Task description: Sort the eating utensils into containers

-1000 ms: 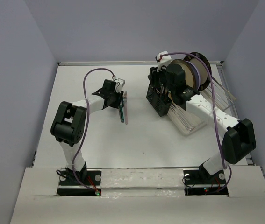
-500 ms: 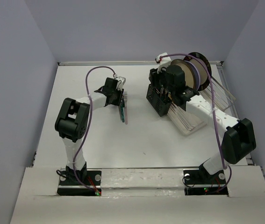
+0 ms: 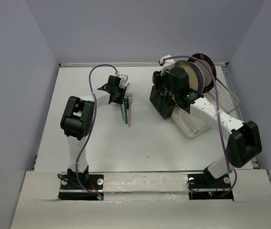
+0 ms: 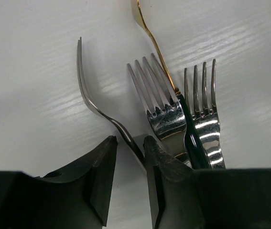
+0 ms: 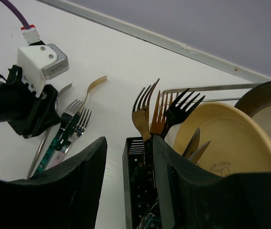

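Table point(image 3: 92, 143): white, walled on three sides. Rack point(image 3: 195, 125) stands just right of the caddy point(image 3: 159, 107) and holds plates point(image 3: 198, 71) on edge, the cream one nearest the caddy. Right arm point(image 3: 221, 124) reaches across the rack to the caddy. Left arm point(image 3: 80, 119) stretches to a spot well left of the caddy.

Caddy: black, perforated, upright. Three forks stand in it, tines up: bronze fork point(image 5: 141, 112), copper fork point(image 5: 159, 114), black fork point(image 5: 183, 107).

Right gripper point(image 5: 128, 142) hangs over the caddy with its jaws apart. The caddy's top shows in the gap, and a strip of bare table shows between one finger and the caddy wall. Nothing is clamped.

Left gripper point(image 4: 129, 140) is low over the table, left of the caddy, jaws apart. They straddle the neck of the side-lying fork point(image 4: 85, 90), all silver. The neck runs close to one finger, with clear space on its other side.

Loose forks lie bunched just beside that one, all left of the caddy: flat fork point(image 4: 157, 102), silver. The gold fork point(image 4: 147, 28) has a green handle and crosses the flat fork. The outer fork point(image 4: 202, 109), also silver, touches the green handle.
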Tool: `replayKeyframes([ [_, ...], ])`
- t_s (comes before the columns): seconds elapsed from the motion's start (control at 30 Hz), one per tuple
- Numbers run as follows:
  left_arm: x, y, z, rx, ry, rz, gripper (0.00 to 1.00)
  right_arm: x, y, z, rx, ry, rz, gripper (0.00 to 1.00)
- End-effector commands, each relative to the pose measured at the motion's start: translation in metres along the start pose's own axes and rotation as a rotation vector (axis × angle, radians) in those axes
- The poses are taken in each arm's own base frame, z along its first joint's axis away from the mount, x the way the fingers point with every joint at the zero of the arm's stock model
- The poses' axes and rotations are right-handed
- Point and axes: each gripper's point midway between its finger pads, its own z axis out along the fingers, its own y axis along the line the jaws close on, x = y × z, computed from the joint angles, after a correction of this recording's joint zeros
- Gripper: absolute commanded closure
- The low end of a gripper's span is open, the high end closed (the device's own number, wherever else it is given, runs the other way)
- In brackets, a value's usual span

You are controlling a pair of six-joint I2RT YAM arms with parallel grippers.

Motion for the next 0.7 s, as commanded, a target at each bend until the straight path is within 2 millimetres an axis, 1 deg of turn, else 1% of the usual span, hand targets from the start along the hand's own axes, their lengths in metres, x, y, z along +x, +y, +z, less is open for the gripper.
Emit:
replayKeyframes([
  [0.0,0.019,0.004,0.003,-0.003,0.081,-0.025,0.59,-0.027,-0.004,-0.013,0.014,-0.079,-0.007,0.51],
  [0.07,0.018,0.006,0.003,-0.006,0.082,-0.03,0.69,-0.027,-0.004,-0.013,0.014,-0.077,-0.008,0.51],
  [0.1,0.019,0.008,0.003,-0.007,0.091,-0.037,0.82,-0.027,-0.004,-0.013,0.014,-0.077,-0.008,0.51],
  [0.13,0.02,0.011,0.002,-0.007,0.094,-0.05,0.88,-0.028,-0.003,-0.013,0.012,-0.079,-0.008,0.51],
  [0.17,0.021,0.013,0.002,-0.003,0.097,-0.057,0.91,-0.027,-0.003,-0.013,0.011,-0.077,-0.008,0.51],
  [0.23,0.021,0.02,-0.002,-0.007,0.095,-0.071,0.94,-0.028,-0.003,-0.015,0.009,-0.08,-0.007,0.51],
  [0.27,0.021,0.021,-0.005,-0.007,0.09,-0.076,0.98,-0.028,-0.003,-0.016,0.008,-0.082,-0.007,0.51],
  [0.3,0.018,0.022,-0.007,-0.007,0.072,-0.109,1.0,-0.028,-0.002,-0.016,0.005,-0.082,-0.006,0.51],
  [0.37,0.014,0.027,-0.017,-0.009,0.048,-0.128,1.0,-0.029,-0.002,-0.018,-0.002,-0.083,-0.006,0.51],
  [0.4,0.006,0.027,-0.024,0.0,0.018,-0.138,1.0,-0.028,-0.002,-0.018,-0.002,-0.082,-0.006,0.51],
  [0.43,0.004,0.028,-0.027,0.003,0.008,-0.144,1.0,-0.03,-0.002,-0.02,-0.003,-0.086,-0.006,0.51],
  [0.47,0.008,0.032,-0.03,0.0,0.01,-0.155,1.0,-0.03,-0.001,-0.02,-0.005,-0.086,-0.004,0.51],
  [0.5,0.005,0.033,-0.033,0.007,-0.005,-0.16,1.0,-0.029,-0.001,-0.021,-0.008,-0.085,-0.001,0.51],
  [0.53,-0.004,0.034,-0.042,0.013,-0.037,-0.162,1.0,-0.03,0.004,-0.022,-0.018,-0.088,-0.003,0.51],
  [0.57,-0.005,0.037,-0.047,0.02,-0.062,-0.167,1.0,-0.033,0.005,-0.025,-0.026,-0.096,0.001,0.51],
  [0.6,-0.008,0.035,-0.053,0.04,-0.083,-0.164,1.0,-0.033,0.006,-0.026,-0.032,-0.096,0.002,0.51],
  [0.63,-0.026,0.034,-0.071,0.05,-0.156,-0.15,1.0,-0.034,0.007,-0.027,-0.039,-0.096,0.005,0.51],
  [0.67,-0.026,0.032,-0.078,0.063,-0.175,-0.137,1.0,-0.035,0.01,-0.028,-0.055,-0.101,0.006,0.51],
])
